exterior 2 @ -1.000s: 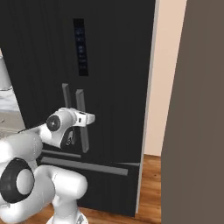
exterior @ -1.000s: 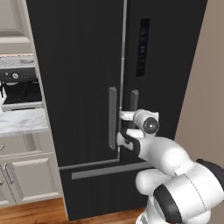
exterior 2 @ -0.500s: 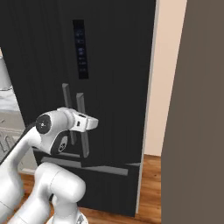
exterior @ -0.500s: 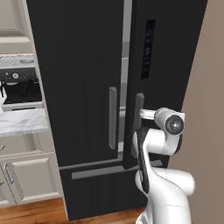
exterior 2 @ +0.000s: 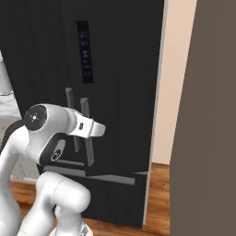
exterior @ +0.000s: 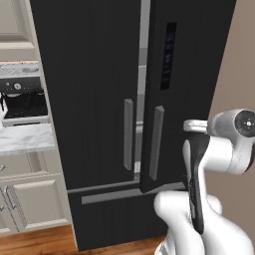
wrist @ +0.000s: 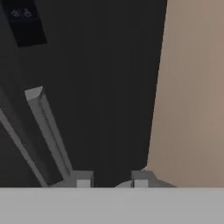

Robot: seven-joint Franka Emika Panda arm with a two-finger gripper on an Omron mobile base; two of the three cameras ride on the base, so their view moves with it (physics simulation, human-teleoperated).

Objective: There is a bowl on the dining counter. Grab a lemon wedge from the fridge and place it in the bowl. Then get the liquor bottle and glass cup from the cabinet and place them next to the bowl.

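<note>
fridge (exterior: 99, 99) tall and black, right door ajar, grey bar handles (exterior: 155, 142)

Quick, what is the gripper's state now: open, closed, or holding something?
Gripper: open, jaws slightly apart, holding nothing, just off the fridge door handle.

fridge (exterior: 99, 99) right door ajar, narrow gap

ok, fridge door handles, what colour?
Grey bars, the handles against the black fridge doors. Clearest in the left base view.
</note>
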